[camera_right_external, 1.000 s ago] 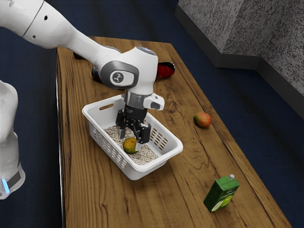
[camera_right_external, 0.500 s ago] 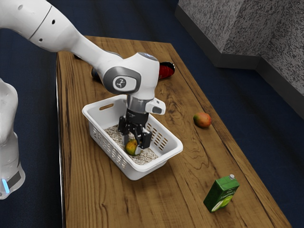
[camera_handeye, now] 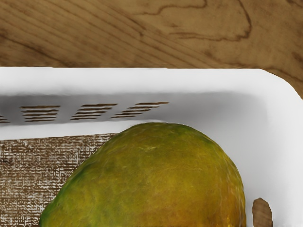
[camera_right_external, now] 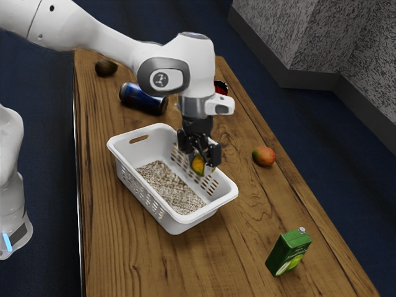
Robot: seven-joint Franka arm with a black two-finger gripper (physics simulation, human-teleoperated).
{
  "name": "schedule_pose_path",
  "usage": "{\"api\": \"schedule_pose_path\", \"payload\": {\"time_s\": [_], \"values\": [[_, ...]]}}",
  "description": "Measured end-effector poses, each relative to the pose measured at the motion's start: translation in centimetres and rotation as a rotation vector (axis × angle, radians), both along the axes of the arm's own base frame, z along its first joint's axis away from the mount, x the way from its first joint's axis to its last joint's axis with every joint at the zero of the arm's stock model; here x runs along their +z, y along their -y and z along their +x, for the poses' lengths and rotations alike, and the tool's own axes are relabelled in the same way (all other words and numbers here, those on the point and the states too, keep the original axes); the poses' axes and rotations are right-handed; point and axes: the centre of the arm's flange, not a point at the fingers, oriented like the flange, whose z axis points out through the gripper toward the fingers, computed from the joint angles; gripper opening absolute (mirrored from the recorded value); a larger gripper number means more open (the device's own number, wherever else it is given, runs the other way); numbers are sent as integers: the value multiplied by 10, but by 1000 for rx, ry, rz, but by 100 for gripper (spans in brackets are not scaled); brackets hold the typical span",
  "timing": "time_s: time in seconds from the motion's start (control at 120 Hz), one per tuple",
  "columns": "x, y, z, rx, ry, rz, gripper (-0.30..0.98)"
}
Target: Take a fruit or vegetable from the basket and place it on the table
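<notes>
- Currently, the gripper (camera_right_external: 203, 162) is clamped on the yellow-green mango (camera_right_external: 198, 164), which is suspended within the outline of the basket, clear of its lined bottom.
- Basket: white plastic, rectangular, open-topped, slotted side walls (camera_right_external: 133, 185); a speckled brown-and-white lining (camera_right_external: 170, 187) covers its bottom.
- Counter: long, brown wood-grain surface (camera_right_external: 247, 247), supporting the basket.
- Items on counter, exterior view's right of basket: red-orange mango with a green patch (camera_right_external: 264, 156); green carton with pale cap (camera_right_external: 288, 252), upright.
- Items on counter, beyond basket: blue can with dark and silver ends (camera_right_external: 143, 99), lying on its side; dark brown rounded object (camera_right_external: 106, 67), type not identifiable.
- Room: dark blue floor (camera_right_external: 334, 179); rough grey walls (camera_right_external: 352, 37) with dark grey baseboard (camera_right_external: 315, 80).
- Obstructed: a red and black object (camera_right_external: 221, 88), mostly behind the arm.
- Cut off: near end of counter, by the exterior view's lower edge; white machine part with light blue strip (camera_right_external: 12, 179), by its left edge.
- Wrist view: held mango partly outside the frame, concealing part of the lining.
</notes>
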Motion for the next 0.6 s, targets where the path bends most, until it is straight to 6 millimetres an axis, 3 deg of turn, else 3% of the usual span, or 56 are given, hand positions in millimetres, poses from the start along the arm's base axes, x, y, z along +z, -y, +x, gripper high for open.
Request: {"api": "schedule_pose_path", "payload": {"time_s": [0.058,0.108,0.242,0.358,0.433,0.483,0.517,0.558,0.6], "values": [[40,34,0,-56,78,-5,32],[58,69,0,-111,110,-14,31],[75,140,-2,-210,132,-38,29],[68,178,-11,-247,110,-62,51],[63,172,0,-179,77,-104,58],[84,169,6,-97,79,-150,61],[117,163,15,-33,95,-162,62],[178,116,50,111,113,-181,64],[200,40,72,316,77,-164,65]]}}
